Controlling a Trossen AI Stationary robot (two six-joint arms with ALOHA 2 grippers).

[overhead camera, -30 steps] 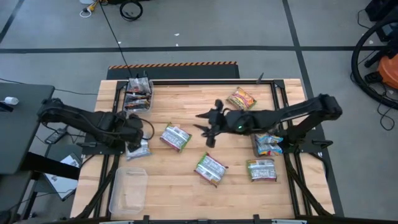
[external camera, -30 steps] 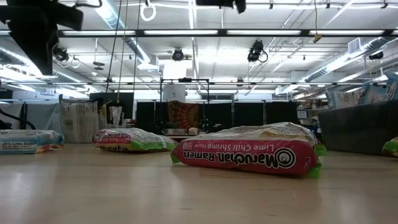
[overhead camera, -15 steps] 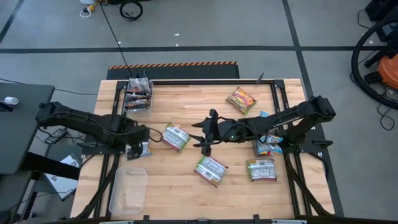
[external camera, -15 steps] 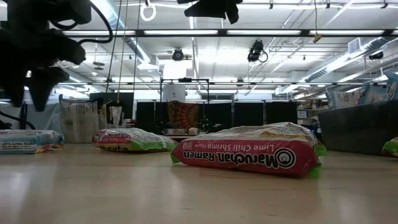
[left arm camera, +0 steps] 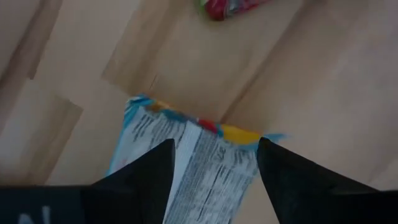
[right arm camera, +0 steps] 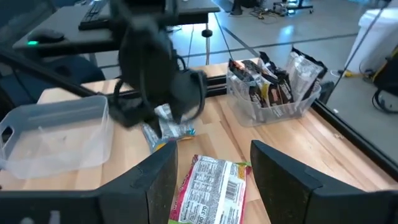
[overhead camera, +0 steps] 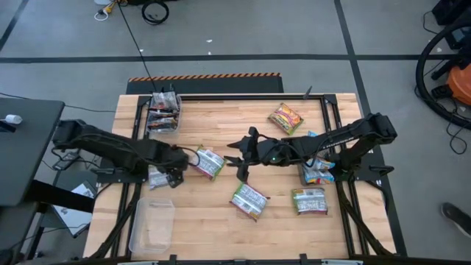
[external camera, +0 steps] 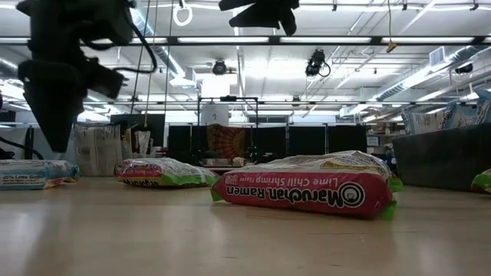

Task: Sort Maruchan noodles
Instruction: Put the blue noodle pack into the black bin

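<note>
- While hovering over the blue packet [overhead camera: 160, 177] at the table's left edge, left gripper [overhead camera: 174, 179] spread, empty.
- Right gripper [overhead camera: 239, 168] spread mid-table, above bare wood, facing the green packet [overhead camera: 209, 162].
- Other packets well apart to the right; dark ones in the far bin [overhead camera: 163, 118].

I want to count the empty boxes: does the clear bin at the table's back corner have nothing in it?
No, the clear bin holds several dark packets.

A clear empty bin [overhead camera: 151, 225] and a filled bin [overhead camera: 163, 112] sit on the wooden table [overhead camera: 221, 125].
</note>
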